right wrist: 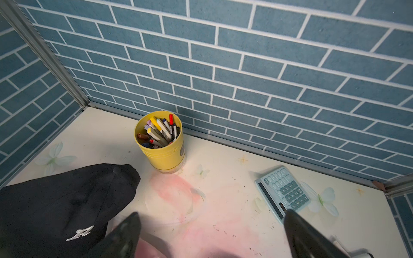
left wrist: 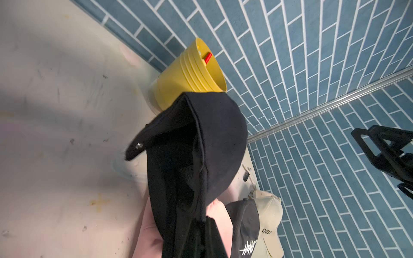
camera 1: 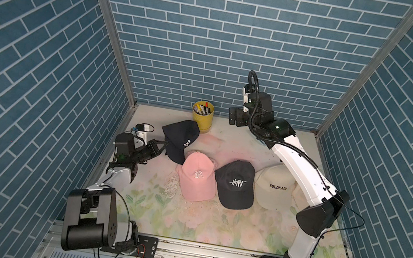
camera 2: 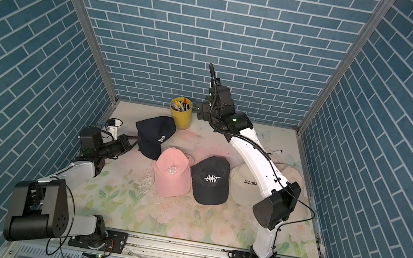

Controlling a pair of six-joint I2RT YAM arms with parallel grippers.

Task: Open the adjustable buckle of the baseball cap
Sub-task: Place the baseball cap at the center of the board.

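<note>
We are pinching the navy cap [camera 1: 179,138] by its rim with the left gripper [camera 1: 162,143], jaws pressed together on the fabric. We are holding it tilted up on edge above the table [camera 1: 185,217], just beside the yellow pen cup [camera 1: 202,117].

In the left wrist view the cap's rear strap [left wrist: 156,129] is hanging out of the opening at the back. Its long axis is running from the crown down toward the table, and a small metal stud [left wrist: 139,146] is showing near its free tip. We are judging this end to be loose. Whether it is fully clear of the buckle we cannot tell, since the buckle itself is not showing plainly in any view. In both top views the strap is hiding behind the crown.

The right gripper [right wrist: 210,239] is hovering with its jaws spread wide and nothing between them. It is sitting high over the back of the table, between the pen cup and a pale blue calculator [right wrist: 283,192]. From there the cap is lying lower and toward our left side, well apart from the fingertips [right wrist: 127,232].

The left arm is plainly the nearer one, but it is serving as the holder. We are therefore expecting any work on the strap to fall to the right arm, dropping and reaching across to meet the strap square to its length.

The pink cap [camera 1: 197,176], the black cap [camera 1: 235,185] and the cream cap [camera 1: 275,188] are lying in a row nearer us, with neither gripper on them.
</note>
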